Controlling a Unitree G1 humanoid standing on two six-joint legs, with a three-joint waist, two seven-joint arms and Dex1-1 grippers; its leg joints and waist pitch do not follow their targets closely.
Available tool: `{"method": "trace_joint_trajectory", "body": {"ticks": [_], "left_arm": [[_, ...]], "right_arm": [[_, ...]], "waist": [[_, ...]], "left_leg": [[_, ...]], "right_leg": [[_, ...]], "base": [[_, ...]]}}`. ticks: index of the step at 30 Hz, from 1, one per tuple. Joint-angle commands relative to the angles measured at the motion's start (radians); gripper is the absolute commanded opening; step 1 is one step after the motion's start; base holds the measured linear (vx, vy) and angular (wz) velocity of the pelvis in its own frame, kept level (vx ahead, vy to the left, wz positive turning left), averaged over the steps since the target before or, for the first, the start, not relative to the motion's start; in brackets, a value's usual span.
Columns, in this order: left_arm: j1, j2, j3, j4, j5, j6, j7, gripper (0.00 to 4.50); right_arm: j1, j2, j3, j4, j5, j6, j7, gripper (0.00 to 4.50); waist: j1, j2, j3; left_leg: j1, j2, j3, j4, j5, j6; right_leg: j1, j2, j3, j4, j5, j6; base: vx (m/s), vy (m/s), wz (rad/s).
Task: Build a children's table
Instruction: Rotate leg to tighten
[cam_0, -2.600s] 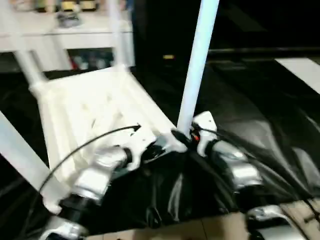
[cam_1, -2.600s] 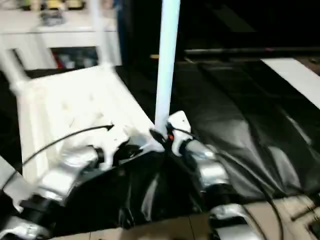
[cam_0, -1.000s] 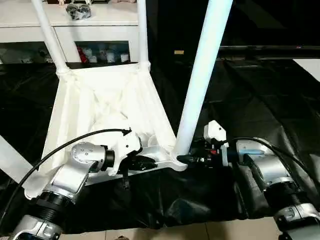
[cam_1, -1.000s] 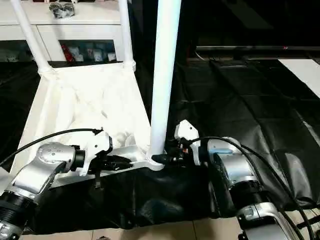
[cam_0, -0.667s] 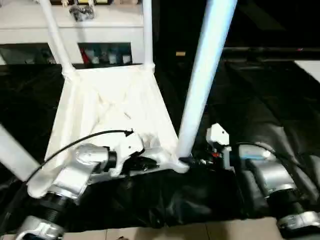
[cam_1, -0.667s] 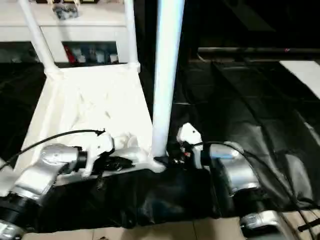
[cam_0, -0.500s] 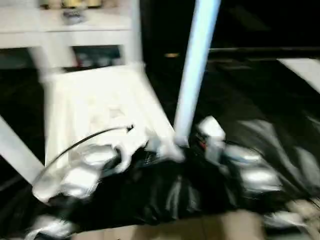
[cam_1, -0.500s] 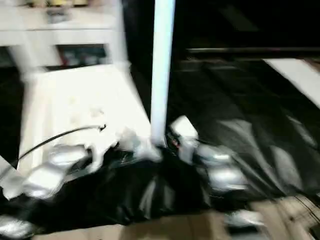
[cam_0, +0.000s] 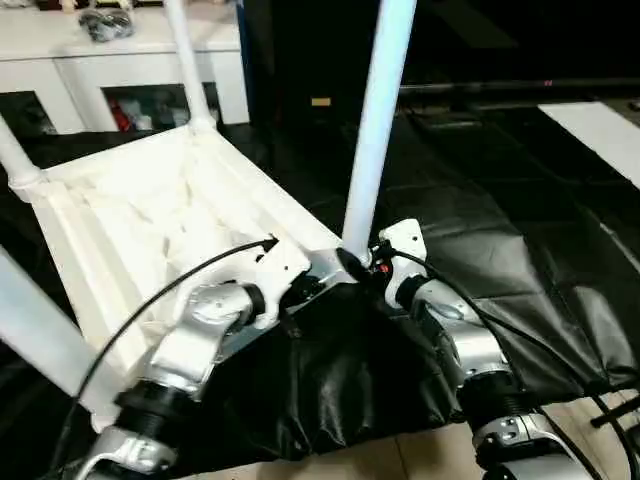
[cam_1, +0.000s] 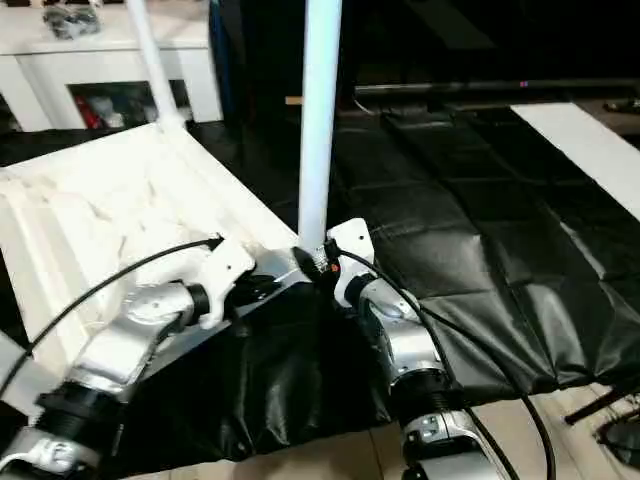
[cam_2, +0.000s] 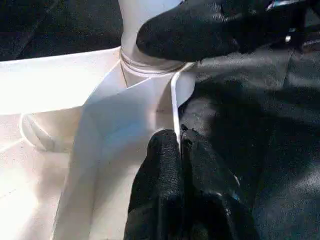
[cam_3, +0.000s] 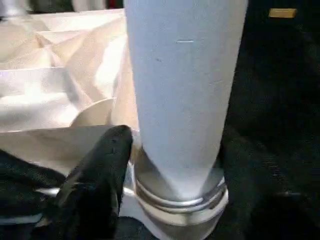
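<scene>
The children's table lies upside down on black sheeting, its white ribbed tabletop (cam_0: 150, 220) facing up. A long white leg (cam_0: 375, 130) stands upright in the near right corner socket, and other legs (cam_0: 185, 60) rise from the other corners. My right gripper (cam_0: 352, 262) sits at that leg's base. In the right wrist view its black fingers (cam_3: 100, 175) straddle the leg (cam_3: 182, 90) just above the collar. My left gripper (cam_0: 305, 290) is beside it at the same corner. It is shut on the thin edge of the tabletop's rim (cam_2: 175, 100).
A white cabinet (cam_0: 120, 60) with glass doors stands behind the table. Black sheeting (cam_0: 520, 270) covers the floor to the right and front, and pale floor (cam_0: 400, 455) shows at its near edge. A near left leg (cam_0: 40, 330) slants past my left arm.
The whole picture has swung and tilted, so the camera has moved. Both grippers stay at the same near right corner: the left on the rim, the right at the leg's base.
</scene>
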Motion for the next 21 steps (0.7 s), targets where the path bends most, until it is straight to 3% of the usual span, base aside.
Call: {"method": "trace_joint_trajectory", "body": {"ticks": [1, 2, 3, 4, 5, 6, 7, 8, 9, 10, 14, 15, 18, 19, 20, 21], "left_arm": [[0.000, -0.001, -0.045, -0.066, -0.053, -0.059, -0.104, 0.00], [0.005, 0.007, -0.043, -0.071, -0.064, -0.061, -0.120, 0.00], [0.006, 0.009, -0.043, -0.073, -0.066, -0.062, -0.124, 0.00], [0.012, 0.030, -0.044, -0.080, -0.080, -0.069, -0.163, 0.00], [0.013, 0.036, -0.044, -0.081, -0.086, -0.070, -0.176, 0.00], [0.014, 0.050, -0.046, -0.079, -0.091, -0.076, -0.203, 0.00], [0.013, 0.058, -0.047, -0.077, -0.093, -0.081, -0.217, 0.00], [0.011, 0.064, -0.047, -0.075, -0.100, -0.081, -0.233, 0.00], [0.010, 0.067, -0.047, -0.074, -0.102, -0.081, -0.238, 0.00], [0.006, 0.076, -0.048, -0.070, -0.108, -0.087, -0.257, 0.00], [-0.008, 0.108, -0.048, -0.046, -0.118, -0.111, -0.307, 0.00], [-0.018, 0.114, -0.049, -0.030, -0.120, -0.118, -0.322, 0.00], [-0.033, 0.130, -0.049, -0.005, -0.125, -0.134, -0.357, 0.00], [-0.035, 0.133, -0.049, -0.002, -0.127, -0.136, -0.365, 0.00], [-0.039, 0.139, -0.049, 0.005, -0.125, -0.139, -0.372, 0.00], [-0.040, 0.141, -0.049, 0.005, -0.125, -0.139, -0.372, 0.00]], "right_arm": [[0.020, -0.006, 0.073, -0.019, 0.014, 0.023, 0.127, 3.22], [0.024, -0.028, 0.076, -0.026, 0.013, 0.020, 0.150, 3.26], [0.026, -0.033, 0.077, -0.028, 0.013, 0.019, 0.157, 3.34], [0.035, -0.089, 0.084, -0.050, 0.014, 0.024, 0.217, 3.47], [0.037, -0.106, 0.086, -0.057, 0.015, 0.023, 0.237, 3.59], [0.041, -0.145, 0.092, -0.068, 0.009, 0.018, 0.275, 3.66], [0.042, -0.165, 0.094, -0.073, 0.004, 0.016, 0.293, 3.69], [0.043, -0.187, 0.096, -0.077, 0.003, 0.016, 0.321, 3.69], [0.044, -0.194, 0.097, -0.079, 0.004, 0.018, 0.331, 3.69], [0.046, -0.220, 0.102, -0.090, 0.007, 0.019, 0.372, 3.69], [0.055, -0.280, 0.124, -0.135, 0.027, 0.034, 0.491, 3.69], [0.050, -0.289, 0.125, -0.136, 0.035, 0.038, 0.513, 3.69], [0.049, -0.306, 0.139, -0.152, 0.059, 0.049, 0.568, 3.41], [0.049, -0.308, 0.143, -0.153, 0.063, 0.049, 0.576, 3.41], [0.050, -0.310, 0.151, -0.154, 0.068, 0.046, 0.597, 3.41], [0.051, -0.310, 0.153, -0.155, 0.070, 0.049, 0.602, 3.41]], "waist": [[0.010, 0.039, -0.068], [0.006, 0.028, -0.065], [0.007, 0.026, -0.066], [0.015, 0.036, -0.067], [0.014, 0.032, -0.065], [0.023, 0.038, -0.066], [0.027, 0.035, -0.065], [0.030, 0.043, -0.066], [0.033, 0.040, -0.066], [0.036, 0.045, -0.067], [0.045, 0.045, -0.070], [0.045, 0.041, -0.070], [0.048, 0.036, -0.070], [0.049, 0.039, -0.070], [0.048, 0.028, -0.070], [0.051, 0.034, -0.071]], "left_leg": [[0.005, 0.027, -0.009, -0.066, -0.150, 0.054], [0.005, 0.029, -0.006, -0.068, -0.161, 0.056], [0.004, 0.028, -0.006, -0.066, -0.163, 0.054], [0.011, 0.028, -0.004, -0.064, -0.166, 0.056], [0.007, 0.027, -0.003, -0.064, -0.169, 0.060], [0.009, 0.028, -0.002, -0.063, -0.169, 0.061], [0.011, 0.029, -0.002, -0.063, -0.171, 0.061], [0.010, 0.029, -0.001, -0.063, -0.170, 0.062], [0.009, 0.029, -0.001, -0.062, -0.170, 0.062], [0.009, 0.029, -0.001, -0.061, -0.164, 0.064], [0.007, 0.030, -0.001, -0.056, -0.135, 0.080], [0.006, 0.028, 0.000, -0.055, -0.127, 0.086], [0.006, 0.029, 0.000, -0.056, -0.130, 0.090], [0.007, 0.030, 0.000, -0.056, -0.133, 0.087], [0.005, 0.030, 0.001, -0.056, -0.130, 0.087], [0.006, 0.031, 0.000, -0.056, -0.126, 0.087]], "right_leg": [[0.056, -0.055, 0.053, -0.061, 0.017, -0.251], [0.054, -0.052, 0.053, -0.068, 0.019, -0.251], [0.058, -0.052, 0.053, -0.065, 0.026, -0.257], [0.055, -0.051, 0.052, -0.065, 0.028, -0.270], [0.056, -0.050, 0.053, -0.066, 0.021, -0.270], [0.057, -0.052, 0.053, -0.066, 0.010, -0.268], [0.057, -0.051, 0.052, -0.068, 0.000, -0.266], [0.055, -0.052, 0.053, -0.066, -0.009, -0.266], [0.057, -0.052, 0.052, -0.067, -0.017, -0.264], [0.057, -0.052, 0.052, -0.065, -0.017, -0.263], [0.059, -0.050, 0.050, -0.062, 0.011, -0.257], [0.059, -0.050, 0.050, -0.060, 0.017, -0.260], [0.058, -0.051, 0.050, -0.063, -0.012, -0.258], [0.056, -0.052, 0.049, -0.063, -0.024, -0.259], [0.057, -0.052, 0.050, -0.064, -0.027, -0.258], [0.056, -0.053, 0.050, -0.061, -0.031, -0.259]], "base": [[0.000, 0.000, 0.00], [0.000, 0.000, 0.00], [0.000, 0.000, 0.00], [0.000, 0.000, 0.00], [0.000, 0.000, 0.00], [0.000, 0.000, 0.00], [0.000, 0.000, 0.00], [0.000, 0.000, 0.00], [0.000, 0.000, 0.00], [0.000, 0.000, 0.00], [0.000, 0.000, 0.00], [0.000, 0.000, 0.00], [0.000, 0.000, 0.00], [0.000, 0.000, 0.00], [0.000, 0.000, 0.00], [0.000, 0.000, 0.00]]}}
